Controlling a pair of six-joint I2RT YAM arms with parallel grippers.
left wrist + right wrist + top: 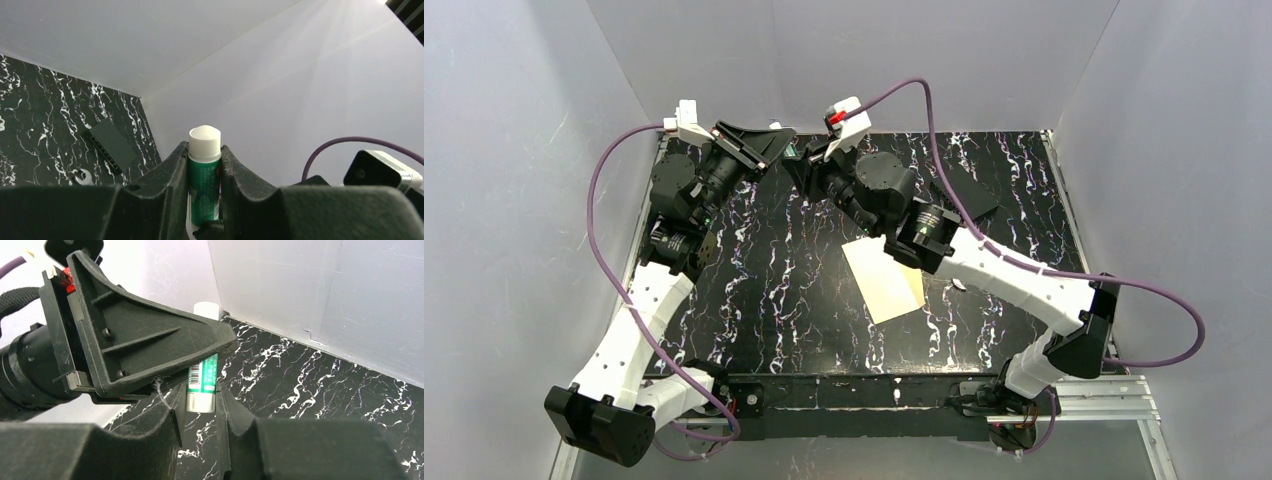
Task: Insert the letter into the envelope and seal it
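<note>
A green glue stick (204, 172) with a white cap (205, 141) lies about level between my left gripper's (205, 152) jaws, which are shut on its body. In the right wrist view my right gripper (201, 401) has its jaws against both sides of the pale bottom end of the same glue stick (202, 377), just below the left gripper's finger (150, 347). From above, both grippers meet at the back of the table, left gripper (771, 142) facing right gripper (800, 160). The cream envelope (884, 282) lies flat mid-table, partly under the right arm. The letter is hidden.
A flat black block (966, 195) lies at the back right of the black marbled table (774, 290); it also shows in the left wrist view as the black block (111, 145). White walls enclose the table on three sides. Purple cables loop from both wrists.
</note>
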